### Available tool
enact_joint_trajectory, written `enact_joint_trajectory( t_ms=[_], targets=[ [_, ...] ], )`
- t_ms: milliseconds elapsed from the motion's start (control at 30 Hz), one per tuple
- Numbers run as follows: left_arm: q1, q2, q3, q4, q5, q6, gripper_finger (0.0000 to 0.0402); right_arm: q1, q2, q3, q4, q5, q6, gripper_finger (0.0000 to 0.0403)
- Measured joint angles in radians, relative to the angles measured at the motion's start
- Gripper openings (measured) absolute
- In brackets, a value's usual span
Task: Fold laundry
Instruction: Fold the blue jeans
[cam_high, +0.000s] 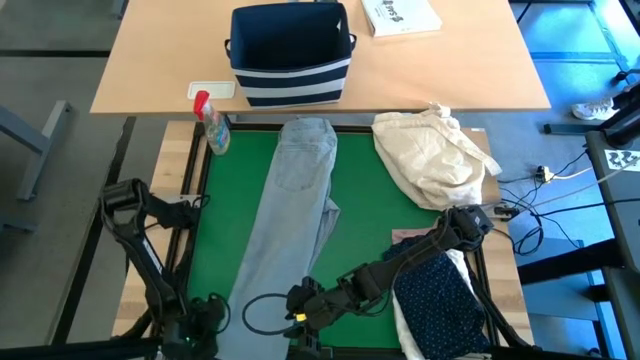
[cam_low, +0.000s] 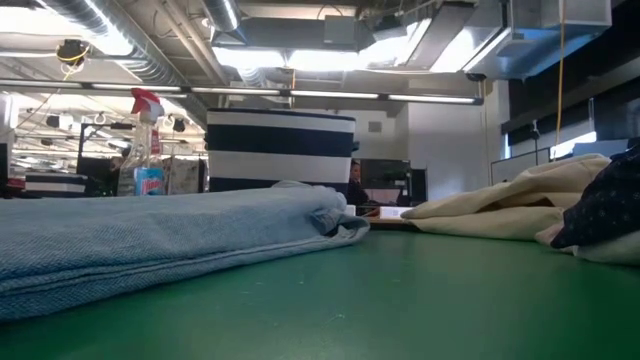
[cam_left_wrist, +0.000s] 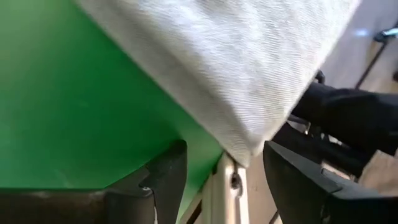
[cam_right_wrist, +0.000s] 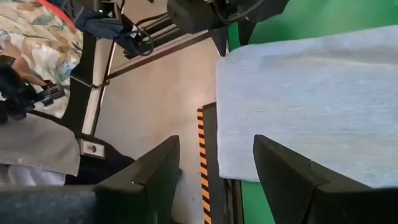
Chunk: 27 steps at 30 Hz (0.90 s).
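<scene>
Light grey jeans (cam_high: 296, 210) lie folded lengthwise, a long flat strip running from the striped bin (cam_high: 291, 55) across the green mat (cam_high: 380, 220). Left tool (cam_left_wrist: 224, 180) and right tool (cam_right_wrist: 214, 180) both gape empty at the hem end.

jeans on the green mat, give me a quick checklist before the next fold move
1. Jeans lie lengthwise on the green mat, legs folded together: ok.
2. Left gripper open at the hem corner, fingers either side of the cloth and not closed on it: ok.
3. Right gripper open at the jeans' near edge, nothing held: ok.
4. Hem within the mat: not ok, the corner hangs over the near edge.
5. Fold path clear: ok, the cream cloth bundle and navy dotted shirt lie off to the right, apart from the jeans.
6. Spray bottle upright at the mat's far left corner, beside the waistband end: ok.
</scene>
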Motion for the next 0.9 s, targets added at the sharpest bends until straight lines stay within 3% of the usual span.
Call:
enact_joint_trajectory(
  t_ms=[200,333,900],
  targets=[
    [-0.006,0.002,0.000,0.055,0.021,0.057,0.0204,0.000,0.000,0.000,-0.015,-0.024,-0.005,0.0206],
    [-0.009,0.011,0.000,0.049,-0.037,0.059,0.0204,0.000,0.000,0.000,-0.031,-0.025,-0.008,0.0206],
    [0.004,0.065,0.003,0.101,-0.118,0.152,0.0190,-0.001,0.000,0.000,-0.031,0.024,-0.009,0.0206]
  ],
)
